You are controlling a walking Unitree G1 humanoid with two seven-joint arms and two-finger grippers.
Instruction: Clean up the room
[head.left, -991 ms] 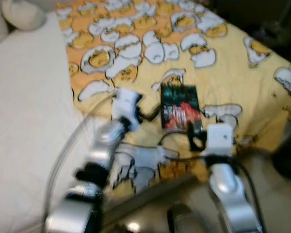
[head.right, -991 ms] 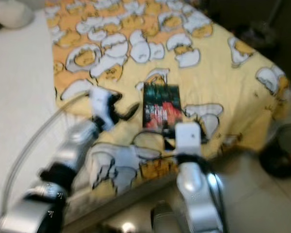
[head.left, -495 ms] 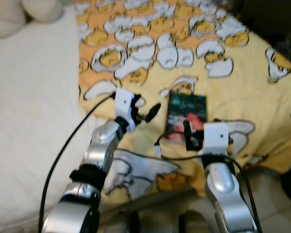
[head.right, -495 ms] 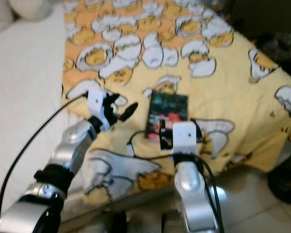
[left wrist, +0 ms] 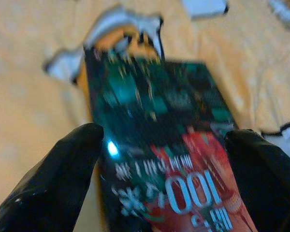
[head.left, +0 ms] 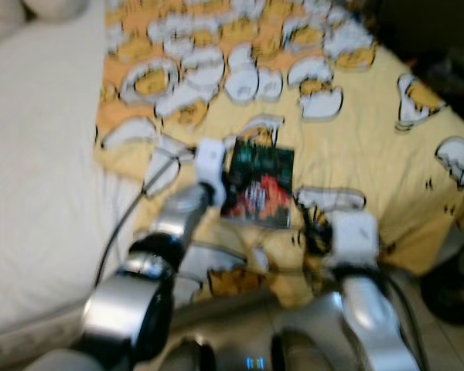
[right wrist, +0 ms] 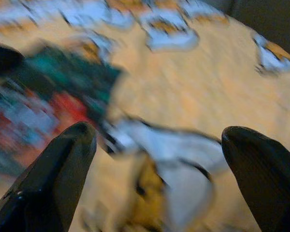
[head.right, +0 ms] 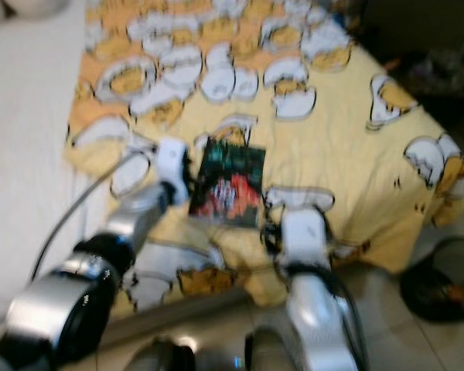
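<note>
A dark green and red book point(head.left: 257, 182) lies flat on the yellow egg-print blanket point(head.left: 356, 124) near the bed's front edge. My left gripper point(head.left: 226, 179) is at the book's left edge. In the left wrist view its two black fingers point(left wrist: 53, 179) stand open on either side of the book point(left wrist: 169, 159), which lies just ahead of them. My right gripper point(head.left: 313, 224) hovers over the blanket just right of and below the book. The right wrist view shows its fingers point(right wrist: 53, 179) wide open over the blanket, with the book point(right wrist: 43, 101) off to one side.
A white sheet point(head.left: 39, 178) covers the bed's left half. Tiled floor point(head.right: 417, 340) lies in front of the bed, with a dark round basket point(head.right: 441, 290) at the right. The blanket hangs over the bed's front edge.
My left gripper has moved right, up to the book's left edge. My right gripper has dropped back a little from the book. The camera has shifted too.
</note>
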